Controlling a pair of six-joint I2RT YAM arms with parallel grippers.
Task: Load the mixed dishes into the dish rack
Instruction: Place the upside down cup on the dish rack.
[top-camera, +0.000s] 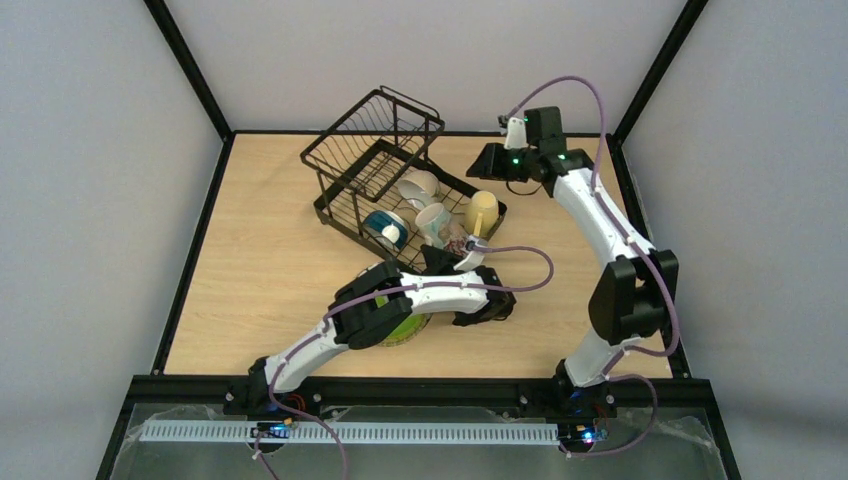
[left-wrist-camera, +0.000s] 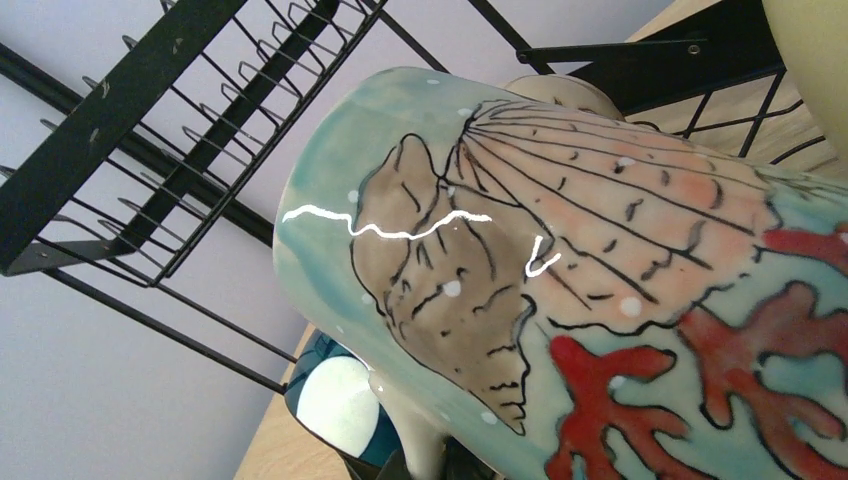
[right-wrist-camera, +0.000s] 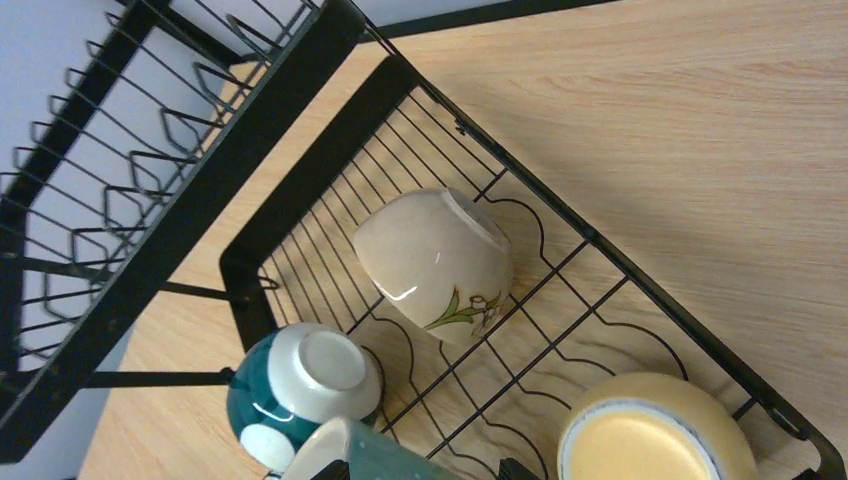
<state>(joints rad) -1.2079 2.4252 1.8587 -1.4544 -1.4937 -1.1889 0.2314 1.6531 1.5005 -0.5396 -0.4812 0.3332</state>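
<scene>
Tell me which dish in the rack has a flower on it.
The cream mug, lying on its side; the blue bowl and yellow mug show none.

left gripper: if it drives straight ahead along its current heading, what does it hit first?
The seashell-painted mug in the dish rack: it fills the left wrist view dead ahead. The left gripper is already closed on the mug's handle, so no gap remains.

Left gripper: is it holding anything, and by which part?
Likely the shell-painted mug: it fills the left wrist view, with the left gripper right against it. The jaws show at the bottom edge, where they hold it by the handle.
</scene>
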